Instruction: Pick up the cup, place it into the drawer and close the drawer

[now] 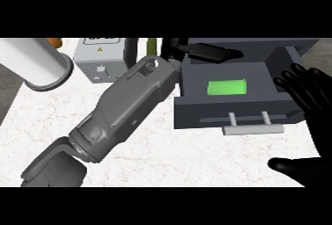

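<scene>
Head view | left hand (206,52) over open drawer (194,112), fingers unclear | cup (227,87) (green) inside | right hand (310,94) spread open

Left hand (206,52) is reaching over the open drawer (194,112) with the green cup (227,87) inside, right hand (310,94) open beside it.

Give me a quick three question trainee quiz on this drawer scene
1. True or false: the drawer is shut.
2. Which hand reaches over the drawer's back edge? A) left B) right
3. Fill in: the green thing lies ___ the drawer.

Key: 1 false, it stands pulled out, handle toward the robot. 2 A; the right hand stands open beside the drawer's right wall. 3 inside.
</scene>
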You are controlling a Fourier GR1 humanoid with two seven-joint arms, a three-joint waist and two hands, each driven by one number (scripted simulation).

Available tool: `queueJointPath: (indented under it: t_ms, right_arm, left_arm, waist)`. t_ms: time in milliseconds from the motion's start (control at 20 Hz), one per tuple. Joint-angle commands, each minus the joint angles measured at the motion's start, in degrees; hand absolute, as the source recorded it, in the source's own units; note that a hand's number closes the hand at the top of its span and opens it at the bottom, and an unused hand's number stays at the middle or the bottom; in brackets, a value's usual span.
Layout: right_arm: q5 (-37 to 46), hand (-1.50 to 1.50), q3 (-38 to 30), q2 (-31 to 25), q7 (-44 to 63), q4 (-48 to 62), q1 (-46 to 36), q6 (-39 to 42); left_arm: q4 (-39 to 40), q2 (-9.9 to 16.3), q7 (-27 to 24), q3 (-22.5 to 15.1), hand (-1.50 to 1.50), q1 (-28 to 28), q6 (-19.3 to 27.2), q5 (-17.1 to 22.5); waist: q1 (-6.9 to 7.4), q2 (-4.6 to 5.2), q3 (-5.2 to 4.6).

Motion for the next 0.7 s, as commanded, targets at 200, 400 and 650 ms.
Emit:
queueJointPath:
  t_ms: [200,400,650]
  right_arm:
    - [4.6,1.50,1.0,-6.0,0.0,-2.6,2.8,5.9]
    - [8.2,1.50,1.3,-7.6,-1.1,-2.6,3.6,7.4]
    - [15.1,1.50,4.9,-7.9,-2.4,-3.8,6.8,9.1]
  left_arm:
    - [-9.9,5.0,1.2,4.2,-1.50,6.7,0.2,1.3]
    - [-18.8,8.5,3.5,3.9,-1.50,14.7,2.7,1.1]
    - [-29.2,14.9,6.1,4.6,-1.50,25.1,1.2,1.5]
  waist:
    - [3.30,-0.92,-0.07]
    - [4.28,-1.09,-0.06]
    - [4.19,-0.95,-0.03]
